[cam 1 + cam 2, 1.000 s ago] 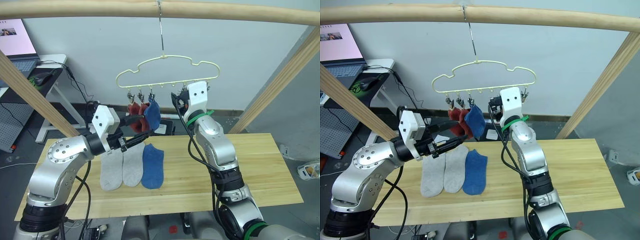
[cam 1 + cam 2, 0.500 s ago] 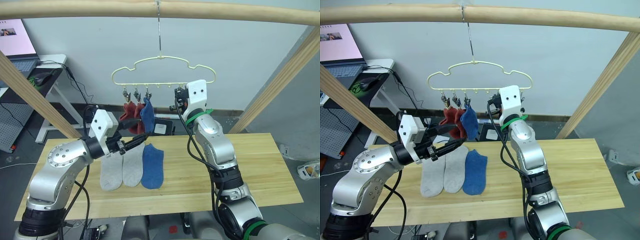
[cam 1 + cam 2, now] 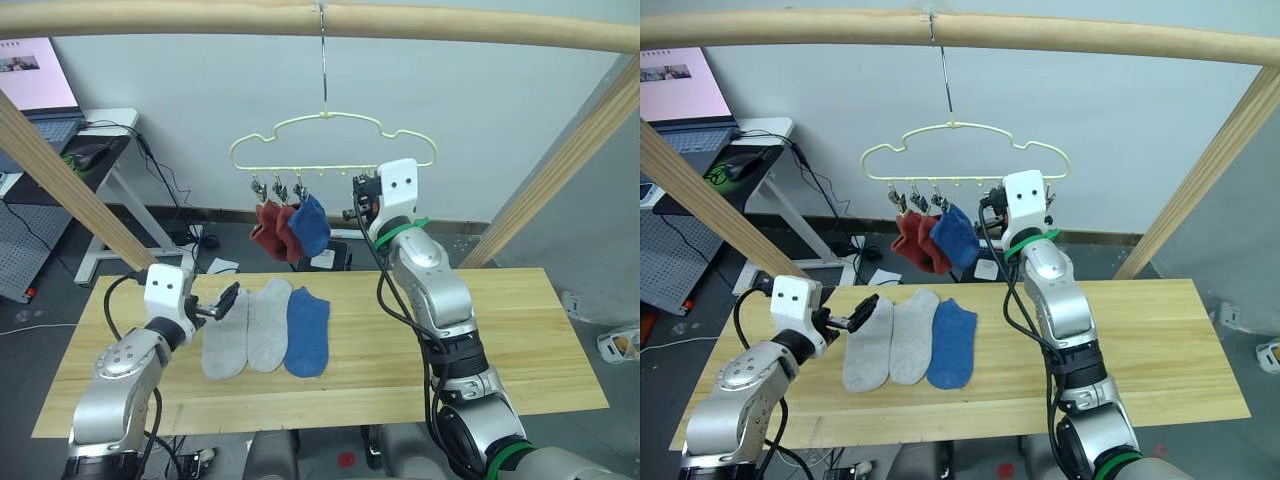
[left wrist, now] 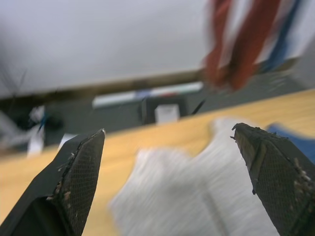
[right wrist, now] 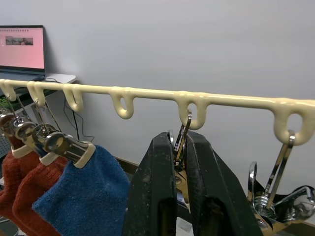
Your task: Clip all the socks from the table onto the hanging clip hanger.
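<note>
Wooden table [image 3: 520, 330], three socks [image 3: 268, 328] lying, three clipped on clip hanger [image 3: 330, 140]

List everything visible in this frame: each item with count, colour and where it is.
socks on the table: three, two light grey and one blue, side by side.
socks on the clip hanger: three, two rust red and one blue, clipped at its left end.
clip hanger: one, cream, hooked on the wooden beam.
table: one, pale wood.
laptop: one, pink screen, on a side desk far left.
left gripper: open, just above the table by the grey socks.
right gripper: shut on a metal clip of the hanger.
</note>
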### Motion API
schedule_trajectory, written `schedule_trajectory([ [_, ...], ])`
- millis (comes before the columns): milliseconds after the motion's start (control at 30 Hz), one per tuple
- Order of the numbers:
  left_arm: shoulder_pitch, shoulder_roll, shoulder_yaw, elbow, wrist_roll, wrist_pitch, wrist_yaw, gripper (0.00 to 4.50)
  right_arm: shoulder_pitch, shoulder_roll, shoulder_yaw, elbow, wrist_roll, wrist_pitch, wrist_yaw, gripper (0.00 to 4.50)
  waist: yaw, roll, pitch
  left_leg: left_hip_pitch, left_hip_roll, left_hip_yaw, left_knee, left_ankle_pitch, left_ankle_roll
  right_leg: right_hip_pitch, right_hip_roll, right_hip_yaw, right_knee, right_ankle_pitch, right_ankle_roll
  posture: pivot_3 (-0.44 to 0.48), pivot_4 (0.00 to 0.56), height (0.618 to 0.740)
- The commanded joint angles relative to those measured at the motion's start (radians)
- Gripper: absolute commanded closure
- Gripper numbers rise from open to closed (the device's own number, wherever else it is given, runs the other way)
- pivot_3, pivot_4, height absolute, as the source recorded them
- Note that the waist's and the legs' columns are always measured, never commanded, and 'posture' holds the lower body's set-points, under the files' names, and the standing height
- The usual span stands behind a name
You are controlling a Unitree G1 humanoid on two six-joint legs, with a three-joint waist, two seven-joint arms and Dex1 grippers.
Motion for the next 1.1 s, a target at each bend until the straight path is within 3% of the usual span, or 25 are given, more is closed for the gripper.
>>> schedule_trajectory([
  [33,-0.044,-0.023,-0.016,0.102,0.036,0.007,0.033,0.04,-0.007,-0.001,0.009,-0.065,0.015,0.010,0.005,4.50,0.000,0.000,0.000,0.000,0.000,0.000,0.000,0.000,0.000,0.000,0.000,0.000,0.000,0.000,0.000,-0.073,0.217,0.740],
  [333,-0.161,-0.072,-0.055,0.349,0.074,-0.020,0.013,0.04,0.006,-0.007,0.021,-0.100,0.020,0.050,0.009,4.50,-0.002,0.000,0.000,0.000,0.000,0.000,-0.001,0.000,0.001,0.000,0.000,-0.001,0.000,0.000,0.000,-0.099,0.238,0.740],
  [667,-0.157,-0.090,-0.053,0.379,0.097,-0.010,0.035,2.37,0.012,-0.007,0.028,-0.118,0.025,0.068,0.007,4.50,-0.003,0.000,0.000,0.000,0.000,0.000,-0.001,0.000,0.001,0.000,0.000,0.000,0.000,0.000,0.000,-0.108,0.237,0.740],
  [900,-0.075,-0.096,-0.025,0.279,0.075,0.002,0.038,3.99,0.013,-0.004,0.035,-0.117,0.029,0.067,0.010,4.50,-0.006,0.001,0.000,0.002,0.001,0.000,-0.002,0.000,0.001,0.000,0.000,0.001,0.000,0.000,0.000,-0.099,0.234,0.740],
  [1000,-0.026,-0.085,-0.020,0.171,0.057,-0.032,0.008,4.47,0.016,-0.003,0.040,-0.120,0.032,0.068,0.014,4.50,-0.007,0.001,0.001,0.002,0.001,0.000,-0.002,0.000,0.001,0.000,0.000,0.001,0.000,0.000,0.000,-0.099,0.234,0.740],
  [1100,0.002,-0.058,-0.049,0.045,0.063,-0.111,-0.055,4.49,0.017,-0.003,0.040,-0.125,0.036,0.070,0.018,4.50,-0.004,0.001,0.001,0.002,0.001,-0.001,-0.002,0.000,0.001,0.000,0.000,0.001,-0.001,0.000,0.000,-0.093,0.233,0.740],
])
